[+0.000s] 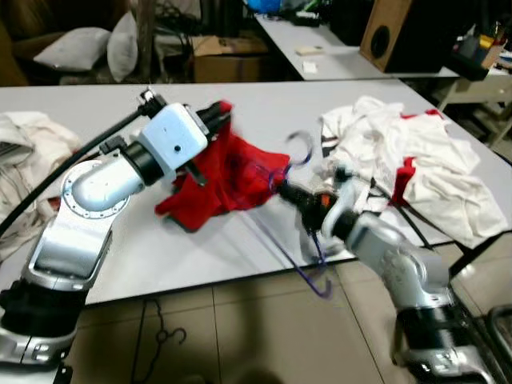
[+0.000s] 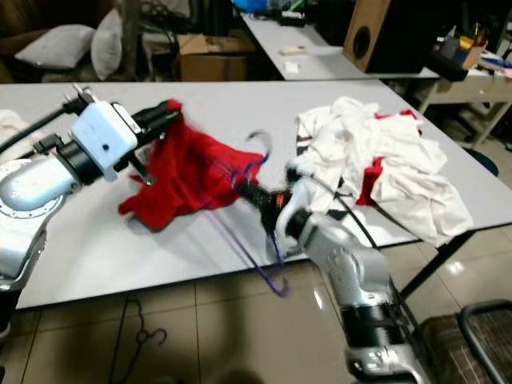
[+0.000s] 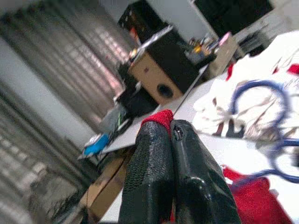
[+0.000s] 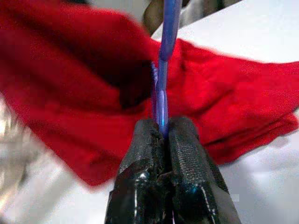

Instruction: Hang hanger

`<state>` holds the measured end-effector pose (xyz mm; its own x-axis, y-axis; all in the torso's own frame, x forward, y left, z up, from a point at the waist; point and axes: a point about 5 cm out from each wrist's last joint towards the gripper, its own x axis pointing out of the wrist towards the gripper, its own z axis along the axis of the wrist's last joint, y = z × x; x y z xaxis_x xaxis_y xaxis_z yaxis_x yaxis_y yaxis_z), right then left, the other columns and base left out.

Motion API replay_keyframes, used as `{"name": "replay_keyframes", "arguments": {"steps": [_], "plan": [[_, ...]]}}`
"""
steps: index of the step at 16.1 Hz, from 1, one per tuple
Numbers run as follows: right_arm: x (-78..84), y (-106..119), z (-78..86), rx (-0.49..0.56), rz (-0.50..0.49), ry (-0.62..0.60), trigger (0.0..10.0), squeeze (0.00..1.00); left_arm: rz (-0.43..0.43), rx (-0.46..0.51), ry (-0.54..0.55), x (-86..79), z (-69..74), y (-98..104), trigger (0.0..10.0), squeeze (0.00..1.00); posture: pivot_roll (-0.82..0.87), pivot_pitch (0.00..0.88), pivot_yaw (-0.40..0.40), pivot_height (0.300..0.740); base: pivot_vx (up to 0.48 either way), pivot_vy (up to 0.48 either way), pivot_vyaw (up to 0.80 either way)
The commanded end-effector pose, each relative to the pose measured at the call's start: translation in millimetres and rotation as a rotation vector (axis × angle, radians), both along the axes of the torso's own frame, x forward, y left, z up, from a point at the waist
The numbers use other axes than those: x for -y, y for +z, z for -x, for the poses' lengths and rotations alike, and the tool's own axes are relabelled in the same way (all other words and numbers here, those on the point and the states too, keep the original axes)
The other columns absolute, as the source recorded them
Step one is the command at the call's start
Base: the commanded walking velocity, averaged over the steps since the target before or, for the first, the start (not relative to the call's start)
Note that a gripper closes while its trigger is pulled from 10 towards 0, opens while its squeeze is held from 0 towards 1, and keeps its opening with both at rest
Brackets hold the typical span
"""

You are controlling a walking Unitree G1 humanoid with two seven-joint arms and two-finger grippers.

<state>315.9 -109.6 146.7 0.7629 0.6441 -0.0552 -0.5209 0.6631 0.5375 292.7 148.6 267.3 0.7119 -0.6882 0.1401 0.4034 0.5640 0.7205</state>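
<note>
A red garment (image 1: 224,180) lies bunched on the white table (image 1: 96,256), lifted at its upper corner. My left gripper (image 1: 218,114) is shut on that corner; red cloth (image 3: 161,116) pokes out between its fingertips. A thin blue wire hanger (image 1: 300,232) runs from inside the red garment down past the table's front edge, its hook (image 1: 302,148) blurred above the cloth. My right gripper (image 1: 282,190) is shut on the hanger's wire (image 4: 161,107), right at the garment's edge.
A heap of white and red clothes (image 1: 400,160) covers the table's right side. More white cloth (image 1: 24,152) lies at the far left. A black hanger (image 1: 164,332) lies on the tiled floor. A wooden speaker (image 1: 392,32) stands on a rear table.
</note>
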Motion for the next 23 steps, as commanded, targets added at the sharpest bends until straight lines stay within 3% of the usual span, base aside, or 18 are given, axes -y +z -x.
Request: {"name": "replay_keyframes", "arguments": {"steps": [1,2,3,6,8,9,10,12,13,15,17,18,20,23], "plan": [[13.5,-1.0,-4.0,-0.021,-0.029,-0.079,10.0,0.00,0.005,-0.003,-0.009,-2.9,3.1,2.9,0.0,0.00,0.05,0.000,-0.046,0.740,0.000,0.000,0.00],[23.2,-6.8,-10.0,-0.083,-0.126,-0.166,10.0,0.00,-0.003,-0.043,-0.074,-1.1,12.5,-0.3,0.0,0.00,0.05,0.000,-0.046,0.740,0.000,0.000,0.00],[23.8,-7.3,-10.0,-0.090,-0.142,-0.169,10.0,0.00,-0.015,-0.052,-0.062,-3.0,12.4,-3.0,0.0,0.00,0.05,0.000,-0.046,0.740,0.000,0.000,0.00],[9.4,-6.5,-3.6,-0.138,-0.225,-0.046,10.0,0.00,-0.088,-0.142,-0.030,-8.3,11.6,-26.6,0.0,0.00,0.05,0.000,-0.045,0.740,0.000,0.000,0.00],[1.8,-5.4,-2.9,-0.165,-0.285,-0.007,10.0,0.00,-0.075,-0.184,-0.052,-1.7,14.3,-34.9,0.0,0.00,0.05,0.000,-0.047,0.740,0.000,0.000,0.00],[0.0,-4.4,-3.7,-0.173,-0.315,-0.006,10.0,0.00,-0.082,-0.199,-0.056,-0.5,15.2,-39.6,0.0,0.00,0.05,0.000,-0.049,0.740,0.000,0.000,0.00],[-3.2,0.5,-8.7,-0.188,-0.408,-0.027,10.0,0.00,-0.100,-0.245,-0.047,0.8,16.9,-55.4,0.0,0.00,0.04,0.000,-0.053,0.740,0.000,0.000,0.00],[-7.2,-0.6,-13.3,-0.223,-0.448,-0.039,10.0,0.00,-0.128,-0.273,-0.035,1.1,18.6,-66.7,0.0,0.00,0.05,0.000,-0.057,0.740,0.000,0.000,0.00],[-7.6,-8.5,-15.8,-0.252,-0.387,-0.073,10.0,0.00,-0.111,-0.262,-0.024,0.8,18.6,-64.9,0.0,0.00,0.05,0.000,-0.060,0.740,0.000,0.000,0.00],[-4.2,-14.6,-20.1,-0.277,-0.379,-0.136,10.0,0.00,-0.072,-0.255,-0.043,1.6,20.7,-58.7,0.0,0.00,0.05,0.000,-0.063,0.740,0.000,0.000,0.00],[-2.4,-15.4,-25.8,-0.302,-0.444,-0.180,10.0,0.00,-0.081,-0.304,-0.099,2.9,27.7,-61.7,0.0,0.00,0.05,0.000,-0.063,0.740,0.000,0.000,0.00],[-4.1,-12.2,-31.1,-0.307,-0.498,-0.194,10.0,0.00,-0.123,-0.402,-0.113,1.8,32.6,-75.9,0.0,0.00,0.05,0.000,-0.063,0.740,0.000,0.000,0.00],[-6.0,-5.1,-39.7,-0.302,-0.596,-0.233,10.0,0.00,-0.183,-0.471,-0.097,-0.3,36.5,-95.6,0.0,0.00,0.05,0.000,-0.059,0.740,0.000,0.000,0.00],[-8.2,2.4,-57.5,-0.314,-0.711,-0.357,10.0,0.00,-0.140,-0.513,-0.029,0.2,35.0,-109.4,0.0,0.00,0.07,0.000,-0.061,0.740,0.000,0.000,0.00]]}}
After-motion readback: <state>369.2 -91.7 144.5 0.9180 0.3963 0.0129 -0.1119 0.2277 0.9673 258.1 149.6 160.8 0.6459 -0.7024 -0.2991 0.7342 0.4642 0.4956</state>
